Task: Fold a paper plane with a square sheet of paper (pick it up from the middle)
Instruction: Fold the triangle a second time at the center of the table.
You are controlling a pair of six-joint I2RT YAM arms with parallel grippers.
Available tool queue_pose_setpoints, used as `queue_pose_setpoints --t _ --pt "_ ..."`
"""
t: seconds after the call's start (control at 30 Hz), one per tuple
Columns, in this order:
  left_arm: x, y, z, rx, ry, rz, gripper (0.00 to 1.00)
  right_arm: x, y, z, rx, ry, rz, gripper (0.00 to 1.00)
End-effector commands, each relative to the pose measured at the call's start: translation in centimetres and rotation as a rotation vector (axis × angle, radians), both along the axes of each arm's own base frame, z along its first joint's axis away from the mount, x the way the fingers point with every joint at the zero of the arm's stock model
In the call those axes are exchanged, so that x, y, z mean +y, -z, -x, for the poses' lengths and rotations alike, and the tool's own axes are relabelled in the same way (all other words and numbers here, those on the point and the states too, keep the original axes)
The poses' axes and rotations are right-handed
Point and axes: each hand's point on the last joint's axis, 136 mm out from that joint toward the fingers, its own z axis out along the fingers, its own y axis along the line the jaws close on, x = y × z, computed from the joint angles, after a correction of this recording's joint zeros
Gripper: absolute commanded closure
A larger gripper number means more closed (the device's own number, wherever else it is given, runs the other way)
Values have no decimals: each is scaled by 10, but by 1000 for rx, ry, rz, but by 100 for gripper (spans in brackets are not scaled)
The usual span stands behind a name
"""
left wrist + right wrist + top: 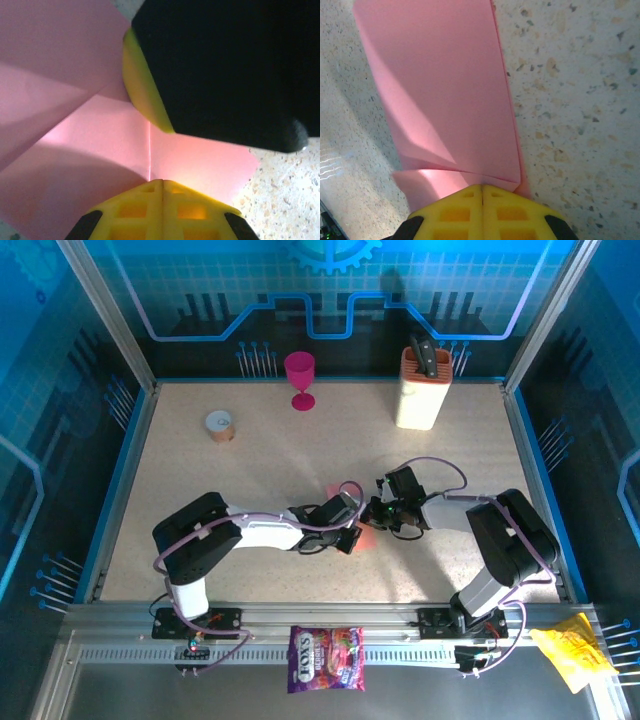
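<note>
Far behind the pink paper (445,90): goblet (299,375), knife block (421,392), small roll (220,425).

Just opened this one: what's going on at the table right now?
Both arms meet mid-table over the salmon-pink sheet of paper, which is partly folded, with a centre crease and angled flaps. The left gripper and right gripper both have shut jaws at the paper's edge; whether they pinch it or press it flat isn't clear. It is not yet a finished plane. The magenta goblet and knife block stand at the back.
</note>
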Motion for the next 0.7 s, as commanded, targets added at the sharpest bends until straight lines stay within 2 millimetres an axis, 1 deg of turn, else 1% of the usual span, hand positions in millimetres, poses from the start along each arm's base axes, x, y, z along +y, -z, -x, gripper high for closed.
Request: queue_pose_setpoints --t 0.0,0.13,0.4,0.5,0.67 --pt "4 10 -2 12 8 -23 100 -25 43 36 149 23 142 100" --pt "13 16 7 35 4 -29 100 -27 46 36 159 26 153 100" --pt "42 28 35 97 -24 -49 100 -29 52 36 172 33 171 100" --pt "50 33 47 113 -26 -57 100 -30 53 37 176 34 178 100" --pt "56 39 62 128 -29 -64 100 -31 55 37 182 37 184 100"
